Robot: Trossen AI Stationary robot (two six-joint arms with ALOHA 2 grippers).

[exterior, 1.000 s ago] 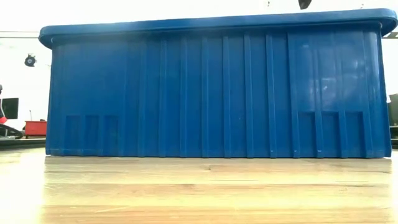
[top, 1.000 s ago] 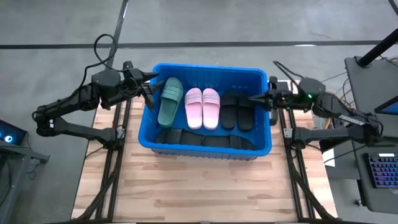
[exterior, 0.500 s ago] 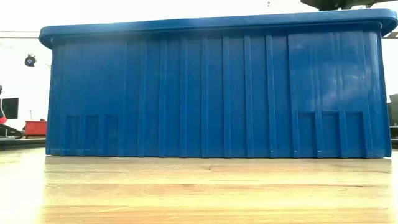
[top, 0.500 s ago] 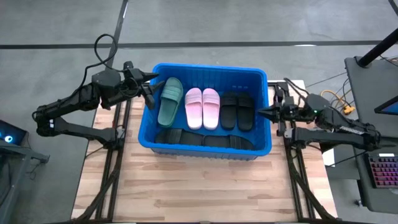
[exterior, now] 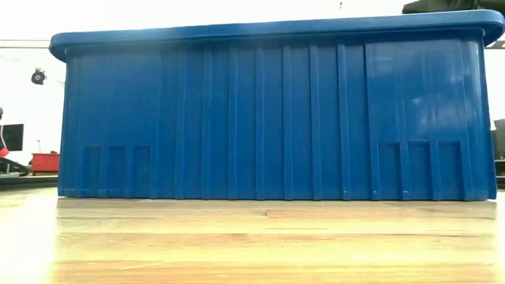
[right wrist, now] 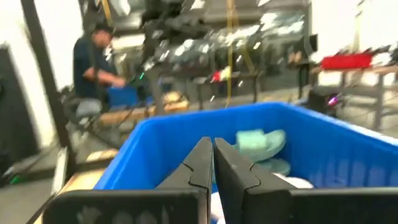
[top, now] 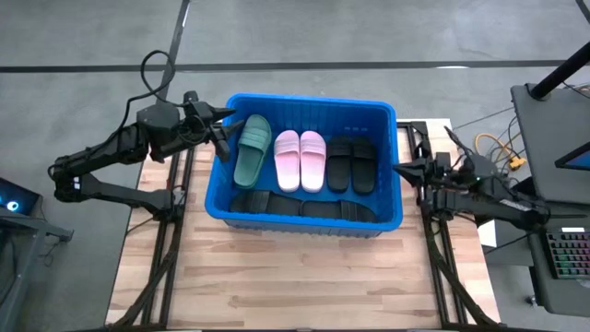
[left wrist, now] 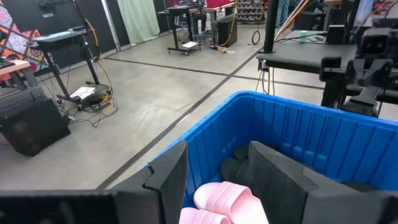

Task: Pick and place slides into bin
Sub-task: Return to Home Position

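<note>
A grey concrete floor (top: 304,37) crossed by dark lines surrounds the rig, and the left wrist view shows it running back to desks, stands and loose cables. Across the room in the right wrist view, a person (right wrist: 93,62) in a dark top sits bent over a bench. The worktop (top: 304,277) is made of pale wooden planks with a visible grain and sits on a dark metal frame.

The bin (top: 309,100), a bright blue rectangular plastic crate, stands at the far half of the worktop. The low view shows its long wall (exterior: 268,118) ribbed with upright ridges under a rolled rim. All the slides (top: 300,175) in view lie inside it, matte rubber with one broad strap each. A dark green slide (top: 251,150) leans by the left wall, then two light pink slides (top: 300,160) lie side by side, then two black slides (top: 352,164). More black ones (top: 300,207) lie end to end along the near wall; their number is unclear.

The left hand (top: 224,136) hovers over the bin's left rim with its fingers (left wrist: 168,180) partly open and nothing between them. The right hand (top: 398,169) sits just outside the right wall, its fingers (right wrist: 202,158) pressed together and holding nothing.
</note>
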